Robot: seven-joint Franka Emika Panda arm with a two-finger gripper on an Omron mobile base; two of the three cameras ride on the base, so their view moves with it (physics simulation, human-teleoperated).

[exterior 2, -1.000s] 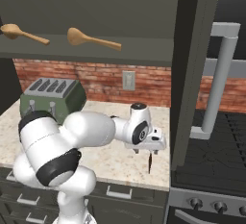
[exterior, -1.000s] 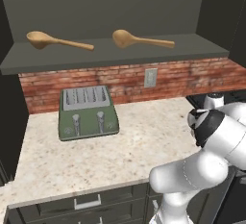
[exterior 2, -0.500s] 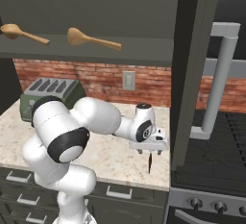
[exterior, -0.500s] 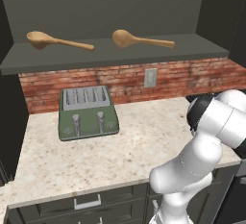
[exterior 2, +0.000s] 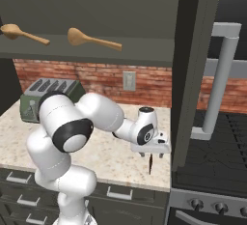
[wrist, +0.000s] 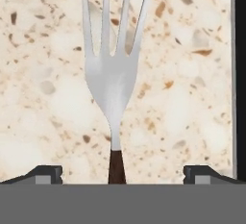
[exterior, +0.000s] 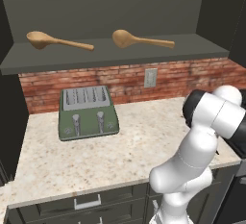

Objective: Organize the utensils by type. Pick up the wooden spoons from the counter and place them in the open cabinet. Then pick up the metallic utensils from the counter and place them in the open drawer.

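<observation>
On the far left of the left base view, a light-brown wooden spoon (exterior: 56, 41) lies flat on the wide dark shelf of the open grey-green cabinet (exterior: 115, 57). A second light-brown wooden spoon (exterior: 139, 40) lies on the same shelf, to the right of the first, and the two are well apart. Both have the round bowl end on the left and the long handle pointing right.

Below the shelf is a red brick wall (exterior: 120, 81) with a pale wall switch plate (exterior: 151, 78). A green toaster with silver slots on top (exterior: 88, 112) stands on the beige speckled worktop (exterior: 120, 146), near the wall. Dark grey drawers with small silver handles (exterior: 86, 203) sit under the worktop.

To the right, the white robot arm (exterior: 202, 141) bends down over the right end of the worktop. In the right base view the tool (exterior 2: 150, 155) hangs just above the worktop near its right edge, beside the tall dark cabinet door with a long silver bar handle (exterior 2: 219, 79). A thin dark piece (exterior 2: 150, 163) points down under the tool.

In the hand view a small silver fork with a dark reddish-brown handle (wrist: 113, 69) lies on the speckled worktop, prongs pointing away. The two dark fingertips (wrist: 45, 174) stand wide apart on either side of the fork's handle, so the tool is spread wide and is not squeezing the fork.
</observation>
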